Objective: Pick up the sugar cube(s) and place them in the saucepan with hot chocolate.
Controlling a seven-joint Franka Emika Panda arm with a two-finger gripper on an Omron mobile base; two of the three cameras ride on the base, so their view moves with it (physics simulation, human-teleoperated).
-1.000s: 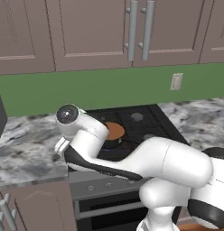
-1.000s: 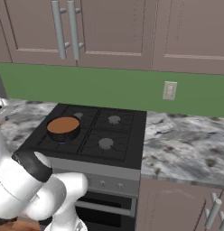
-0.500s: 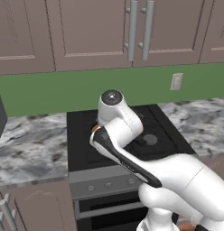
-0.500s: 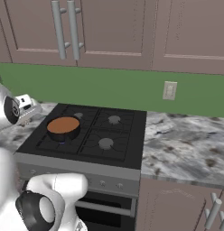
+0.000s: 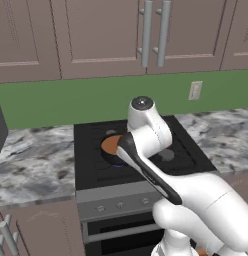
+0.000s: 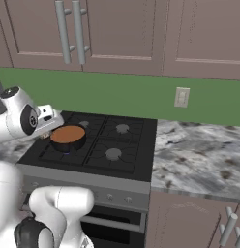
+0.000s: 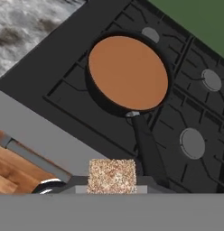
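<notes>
The pick-up looks done and the drop is what remains; the sugar cube, a speckled tan block, sits at the bottom of the hand view between the finger tips, so I judge the gripper narrowed onto it and carrying it, though the tips themselves are mostly hidden by the cube.

Reading the hand view from left to right: grey marbled counter in the upper left corner; then the black stove top; then the saucepan, round and black, on one burner grate, its straight handle running down toward the cube; to the right, three bare burner caps.

The pan holds a flat orange-brown surface of hot chocolate, filling it near to the rim; no cube shows in the liquid, so nothing has been delivered yet. The cube hangs beside the handle's end, short of the pan's mouth, not over it.

In the right base view the hand hovers just left of the saucepan at the stove's left edge; the remaining step, as I judge it, is to carry the cube over the liquid and let go.
</notes>
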